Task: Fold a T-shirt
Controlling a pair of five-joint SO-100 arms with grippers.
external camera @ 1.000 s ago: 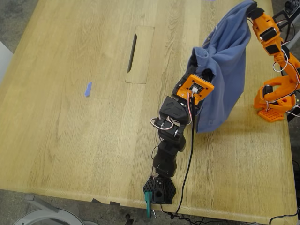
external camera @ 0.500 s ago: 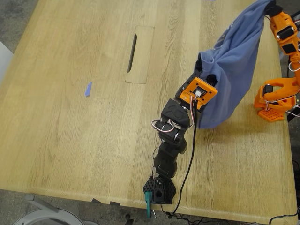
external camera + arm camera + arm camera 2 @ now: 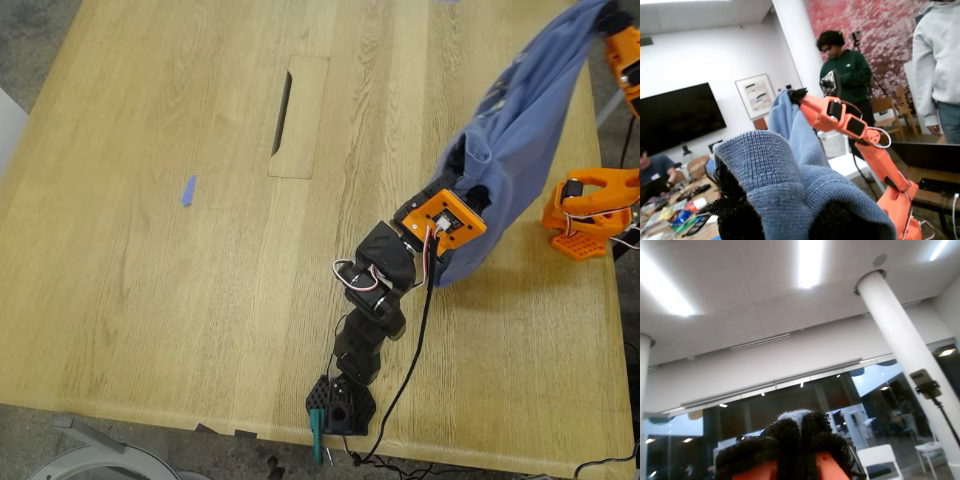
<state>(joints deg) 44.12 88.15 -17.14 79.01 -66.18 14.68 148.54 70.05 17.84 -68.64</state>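
Observation:
The slate-blue T-shirt (image 3: 520,130) hangs off the table, stretched between both grippers at the exterior view's right. My first gripper (image 3: 468,185), on the black arm, is shut on a bunched fold of the shirt's lower end; the first wrist view shows the knit cloth (image 3: 775,170) pinched between its black pads (image 3: 735,220). My second gripper (image 3: 605,12), on the orange arm, is shut on the shirt's upper end at the top right corner. It also shows in the first wrist view (image 3: 796,95), and a bit of cloth (image 3: 795,415) sits between its pads (image 3: 775,437). The print is partly hidden.
A tiny blue scrap (image 3: 187,190) lies on the wooden table at the exterior view's left. A cable slot (image 3: 283,112) is cut into the tabletop (image 3: 150,300). The orange arm's base (image 3: 585,215) stands by the right edge. Two people (image 3: 852,75) stand behind.
Both grippers have moved toward the exterior view's right, carrying the shirt. The orange arm has swung up to the top right corner and the cloth is pulled longer and tauter.

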